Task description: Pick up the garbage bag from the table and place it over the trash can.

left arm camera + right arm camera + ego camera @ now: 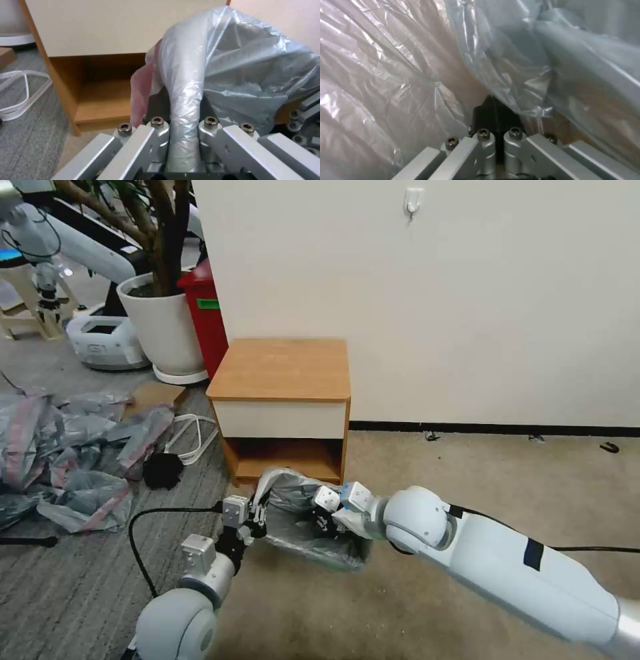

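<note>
The garbage bag (293, 492), grey and crinkly with a pink band, is draped over a low boxy shape on the floor just in front of the table (280, 368). The trash can is hidden under the film. My left gripper (259, 513) holds the bag's near-left edge; in the left wrist view a bunched strip of the bag (233, 62) runs between the fingers of the left gripper (183, 120), with the table's open shelf (100, 97) behind. My right gripper (325, 517) reaches into the bag from the right. In the right wrist view it (493, 106) is shut, with bag film (403, 62) gathered at its tips.
A heap of similar grey-pink bags (67, 447) lies on the floor to the left. A white plant pot (167, 323) and a red bin (207, 313) stand behind it. A black cable (147, 523) and a white cord (193, 437) cross the floor. Bare carpet (480, 473) lies to the right.
</note>
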